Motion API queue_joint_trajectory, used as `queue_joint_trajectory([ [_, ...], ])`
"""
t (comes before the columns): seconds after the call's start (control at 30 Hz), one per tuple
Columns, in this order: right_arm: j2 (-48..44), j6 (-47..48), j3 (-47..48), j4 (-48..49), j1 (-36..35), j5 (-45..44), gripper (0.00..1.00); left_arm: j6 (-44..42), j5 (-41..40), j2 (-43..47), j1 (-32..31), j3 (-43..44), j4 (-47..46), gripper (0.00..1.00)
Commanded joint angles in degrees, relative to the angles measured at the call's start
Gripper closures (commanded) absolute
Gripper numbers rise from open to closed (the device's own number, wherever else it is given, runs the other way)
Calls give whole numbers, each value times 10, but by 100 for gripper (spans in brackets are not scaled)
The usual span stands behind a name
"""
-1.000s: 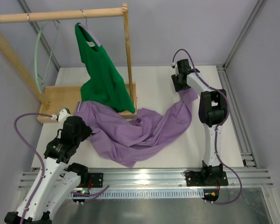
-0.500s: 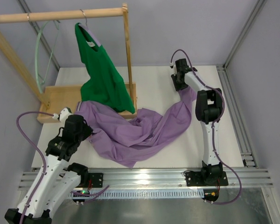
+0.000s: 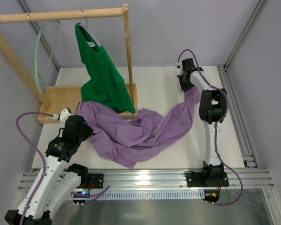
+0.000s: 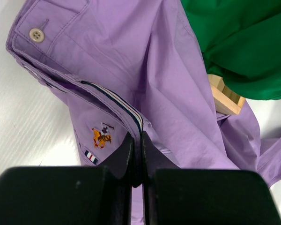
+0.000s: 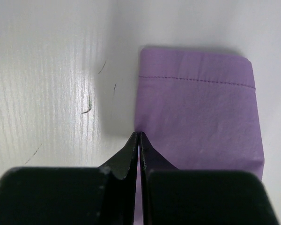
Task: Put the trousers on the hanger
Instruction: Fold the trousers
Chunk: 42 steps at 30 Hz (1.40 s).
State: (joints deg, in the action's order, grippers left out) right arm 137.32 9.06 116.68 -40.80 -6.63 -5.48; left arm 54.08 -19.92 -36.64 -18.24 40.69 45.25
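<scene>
The lilac trousers (image 3: 131, 133) lie crumpled across the white table, waistband at the left and one leg running to the back right. My left gripper (image 3: 84, 125) is shut on the striped waistband (image 4: 117, 101), beside an embroidered logo and below a button (image 4: 35, 33); its tips (image 4: 135, 136) pinch the folded edge. My right gripper (image 3: 189, 88) is shut on the left edge of the leg's hem (image 5: 201, 108), tips (image 5: 139, 134) down at the table. The pale mint hanger (image 3: 37, 56) hangs at the left of the wooden rail, apart from both grippers.
A wooden rack (image 3: 127, 56) stands at the back left, with a bright green top (image 3: 103, 79) hanging from its rail on a metal-hooked hanger. The top drapes over the rack's wooden base (image 3: 61, 96) and onto the trousers. Metal frame rails (image 3: 234, 108) edge the table on the right.
My right gripper has shut on the leg's hem and shifted slightly to the right. The left gripper and the waistband have not moved.
</scene>
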Motion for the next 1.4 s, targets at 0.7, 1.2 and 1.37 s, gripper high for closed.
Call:
queue_joint_trajectory([
  [0.7, -200, -77, -162, 113, 33, 28, 96, -6, -53, 13, 3, -10, -5, 99],
  [1.2, -456, -197, -370, 34, 148, -155, 96, 17, -132, -6, 3, 15, 7, 100],
  [1.37, -528, -158, -445, 74, 163, 36, 87, 26, -138, 23, 3, 19, 14, 99],
])
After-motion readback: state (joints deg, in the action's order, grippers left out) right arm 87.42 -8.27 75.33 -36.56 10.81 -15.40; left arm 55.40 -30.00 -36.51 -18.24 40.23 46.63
